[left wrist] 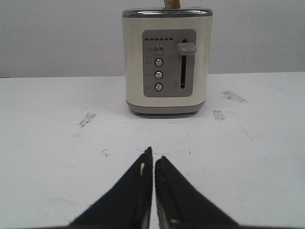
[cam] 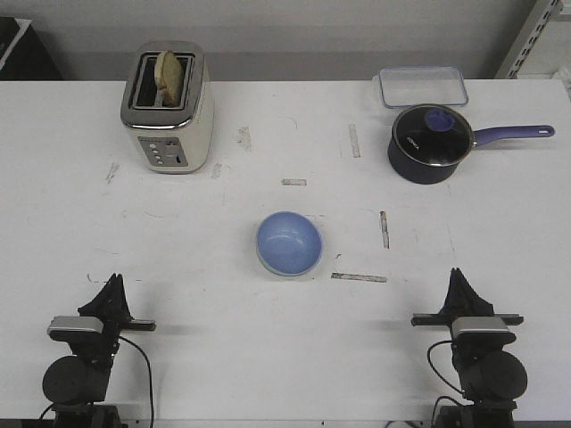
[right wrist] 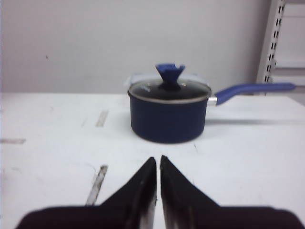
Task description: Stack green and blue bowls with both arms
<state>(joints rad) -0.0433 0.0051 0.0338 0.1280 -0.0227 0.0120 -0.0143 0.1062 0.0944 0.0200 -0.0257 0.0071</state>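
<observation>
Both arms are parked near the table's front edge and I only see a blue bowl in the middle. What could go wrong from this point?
1. The blue bowl shows a thin pale rim at its lower edge, possibly the green bowl beneath; a new grasp could upset that stack.
2. The left gripper and right gripper have jaws together; reaching without opening could push the bowl.
3. A wide right-arm swing might clip the saucepan handle.

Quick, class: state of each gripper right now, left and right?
Left gripper: closed, holding nothing, pointing at the toaster.
Right gripper: closed, holding nothing, pointing at the saucepan.
</observation>
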